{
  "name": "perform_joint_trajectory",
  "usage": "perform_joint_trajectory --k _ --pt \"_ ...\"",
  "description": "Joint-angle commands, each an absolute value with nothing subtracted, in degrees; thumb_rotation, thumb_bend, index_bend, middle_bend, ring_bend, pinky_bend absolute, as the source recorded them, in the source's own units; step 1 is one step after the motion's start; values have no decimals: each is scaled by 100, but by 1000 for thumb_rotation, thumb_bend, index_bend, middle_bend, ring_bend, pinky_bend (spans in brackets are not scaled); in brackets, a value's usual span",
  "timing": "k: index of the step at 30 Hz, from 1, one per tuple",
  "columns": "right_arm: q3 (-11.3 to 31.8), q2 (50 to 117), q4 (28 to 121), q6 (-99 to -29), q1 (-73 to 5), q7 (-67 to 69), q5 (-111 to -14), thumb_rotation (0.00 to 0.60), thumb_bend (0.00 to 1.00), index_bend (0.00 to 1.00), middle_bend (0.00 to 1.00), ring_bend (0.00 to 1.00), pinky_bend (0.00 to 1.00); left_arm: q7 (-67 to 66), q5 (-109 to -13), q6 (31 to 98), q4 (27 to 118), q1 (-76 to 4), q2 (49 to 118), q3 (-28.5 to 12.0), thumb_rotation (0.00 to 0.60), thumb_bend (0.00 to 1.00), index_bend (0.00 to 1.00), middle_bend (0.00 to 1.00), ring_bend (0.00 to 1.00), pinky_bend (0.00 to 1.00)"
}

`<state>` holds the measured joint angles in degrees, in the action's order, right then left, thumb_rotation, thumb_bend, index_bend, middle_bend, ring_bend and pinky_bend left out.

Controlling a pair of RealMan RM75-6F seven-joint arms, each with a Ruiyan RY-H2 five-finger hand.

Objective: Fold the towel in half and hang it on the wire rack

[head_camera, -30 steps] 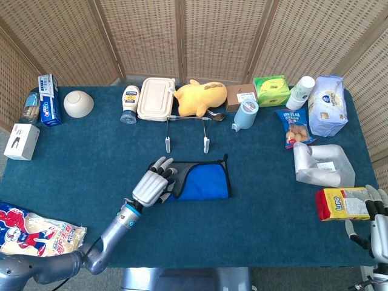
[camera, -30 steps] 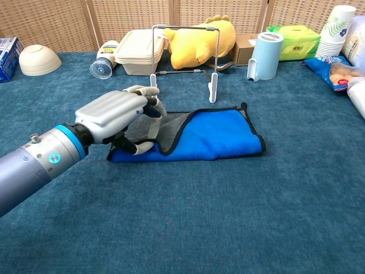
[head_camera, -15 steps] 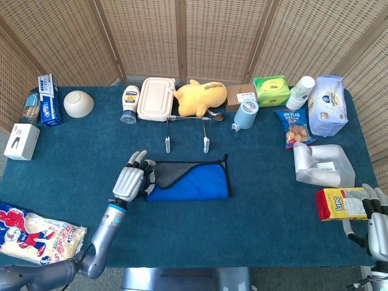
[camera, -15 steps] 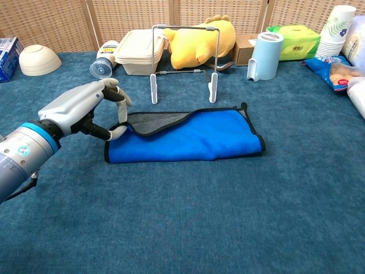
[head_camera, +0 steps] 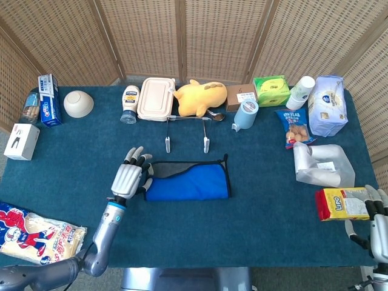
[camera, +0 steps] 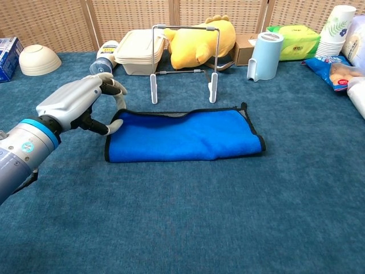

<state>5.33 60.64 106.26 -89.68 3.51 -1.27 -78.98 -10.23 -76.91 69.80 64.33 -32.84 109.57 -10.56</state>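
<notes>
The blue towel (head_camera: 189,183) (camera: 185,137) lies almost folded in half, not yet flat, on the teal table, its black-trimmed edge toward the back. My left hand (head_camera: 128,177) (camera: 77,103) hovers at the towel's left end with its fingers arched above the far left corner. Its thumb sits beside that corner and the towel is held there between thumb and finger. The wire rack (head_camera: 185,130) (camera: 183,57) stands upright just behind the towel. My right hand (head_camera: 377,227) hovers above the table's front right corner with fingers apart, holding nothing, next to a yellow packet (head_camera: 342,203).
Behind the rack sit a yellow plush toy (head_camera: 199,97), a cream lunch box (head_camera: 155,98), a mayonnaise bottle (head_camera: 129,103) and a light-blue cup (camera: 266,55). A bowl (head_camera: 78,103) is far left. Snack bags lie front left (head_camera: 36,233); a silver pouch (head_camera: 321,165) lies right.
The left hand drew the grey-lined top layer leftward over the towel and is still laying it down, with the corner between its fingers. The right hand stayed put.
</notes>
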Motion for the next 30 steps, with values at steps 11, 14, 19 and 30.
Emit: perform_joint_trajectory --k 11,14,19,30 --pt "533 6029 10644 -8997 379 -63 -7919 600 348 230 110 0 0 -1719 -7136 6844 6274 -3293 11049 -1349 600 487 367 160 0 0" --pt "534 6029 10648 -8990 374 -67 -7926 600 348 230 110 0 0 -1811 -7040 6810 6348 -3314 11005 -1426 600 488 321 141 0 0" --pt "533 6033 10658 -8999 377 -73 -7937 600 347 230 110 0 0 -1854 -7036 6748 6552 -3369 10876 -1454 600 480 276 132 0 0" --pt "547 6009 10690 -9006 371 -99 -7948 600 348 231 110 0 0 -1425 -7504 6699 7127 -3387 10486 -1162 600 355 351 145 0 0"
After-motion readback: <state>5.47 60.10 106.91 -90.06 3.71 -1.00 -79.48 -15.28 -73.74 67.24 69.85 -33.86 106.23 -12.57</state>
